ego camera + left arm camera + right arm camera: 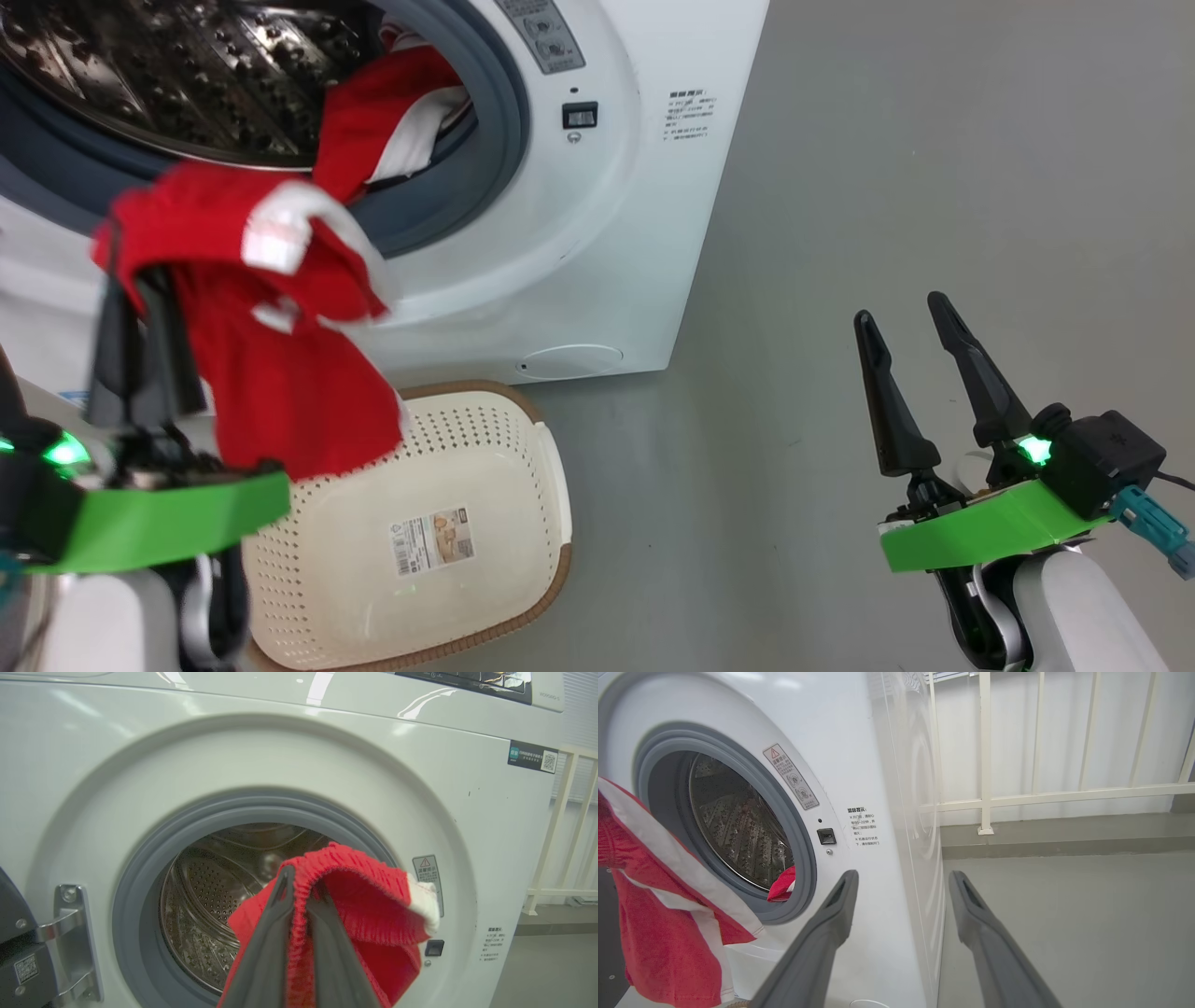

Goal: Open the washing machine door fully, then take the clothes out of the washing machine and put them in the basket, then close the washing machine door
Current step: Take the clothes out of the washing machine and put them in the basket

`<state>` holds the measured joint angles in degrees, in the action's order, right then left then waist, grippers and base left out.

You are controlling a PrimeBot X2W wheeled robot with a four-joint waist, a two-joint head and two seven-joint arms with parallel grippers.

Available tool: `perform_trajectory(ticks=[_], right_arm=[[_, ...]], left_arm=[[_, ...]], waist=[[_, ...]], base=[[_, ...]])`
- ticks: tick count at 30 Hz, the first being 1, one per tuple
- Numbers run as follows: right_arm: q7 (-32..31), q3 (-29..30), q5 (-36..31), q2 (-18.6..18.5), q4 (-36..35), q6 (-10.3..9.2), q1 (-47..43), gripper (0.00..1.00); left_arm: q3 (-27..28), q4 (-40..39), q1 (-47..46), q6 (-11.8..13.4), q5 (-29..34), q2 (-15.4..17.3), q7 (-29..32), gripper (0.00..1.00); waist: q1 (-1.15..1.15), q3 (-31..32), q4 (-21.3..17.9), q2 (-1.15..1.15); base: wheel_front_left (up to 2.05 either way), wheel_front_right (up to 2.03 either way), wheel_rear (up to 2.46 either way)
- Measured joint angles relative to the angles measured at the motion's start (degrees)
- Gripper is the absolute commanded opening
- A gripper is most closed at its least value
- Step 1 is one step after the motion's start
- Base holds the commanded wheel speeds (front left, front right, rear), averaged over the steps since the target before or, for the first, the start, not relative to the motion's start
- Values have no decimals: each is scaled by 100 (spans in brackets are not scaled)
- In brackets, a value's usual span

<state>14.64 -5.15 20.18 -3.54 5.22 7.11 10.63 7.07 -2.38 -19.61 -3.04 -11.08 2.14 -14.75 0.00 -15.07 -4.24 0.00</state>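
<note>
Count: two grippers, two red garments, one basket, one washing machine.

Left gripper (140, 285): raised at the lower left of the head view, pointing up. It is pressed together on the held garment (280, 364). The left wrist view shows the ribbed red hem pinched between both fingers (275, 933). The garment hangs free in front of the opening. Its lower end overlaps the basket's left rim in the head view; contact cannot be told.

Right gripper (898, 313): low at the right over the grey floor (934, 140), spread wide, gripping nothing.

Basket (546, 467): upright on the floor just before the machine's lower front, with a paper label on its bottom.

Washing machine (597, 243): the opening is uncovered. The second garment (373, 121) lies over the grey seal (509, 140) at the opening's lower right, partly inside the drum (187, 75).

View differences: the left wrist view shows a metal hinge bracket (70, 942) left of the opening. The right wrist view shows a cream railing (985, 751) beyond the machine, and white stripes down the held garment.
</note>
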Motion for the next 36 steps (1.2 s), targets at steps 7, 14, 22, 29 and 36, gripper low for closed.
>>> perform_trajectory(ticks=[7, 14, 22, 29, 36], right_arm=[[0, -41, 0, 0, -27, 0, -8, 100], [0, -114, 2, -3, -32, 0, -2, 100], [0, -131, 27, -9, -37, 0, 57, 100], [0, -249, 67, -8, -35, 0, 318, 100], [0, -303, 101, 4, -30, 0, 433, 100]], left_arm=[[-399, 1047, 315, 151, -572, -8, 2, 0], [-709, 2563, 152, 143, -871, -13, 4, 0], [-824, 4457, -599, -49, -953, -23, 5, 0], [-730, 6125, -1351, -113, -1004, -19, 5, 0], [-661, 7301, -1972, -213, -1161, 85, 214, 0]], waist=[[0, -16, 24, 0], [0, -252, 29, 0], [0, -588, -49, 0], [0, -905, -197, 0], [0, -1156, -438, 0]], base=[[0, 0, 0], [0, 0, 0], [0, 0, 0], [0, 0, 0], [0, 0, 0]])
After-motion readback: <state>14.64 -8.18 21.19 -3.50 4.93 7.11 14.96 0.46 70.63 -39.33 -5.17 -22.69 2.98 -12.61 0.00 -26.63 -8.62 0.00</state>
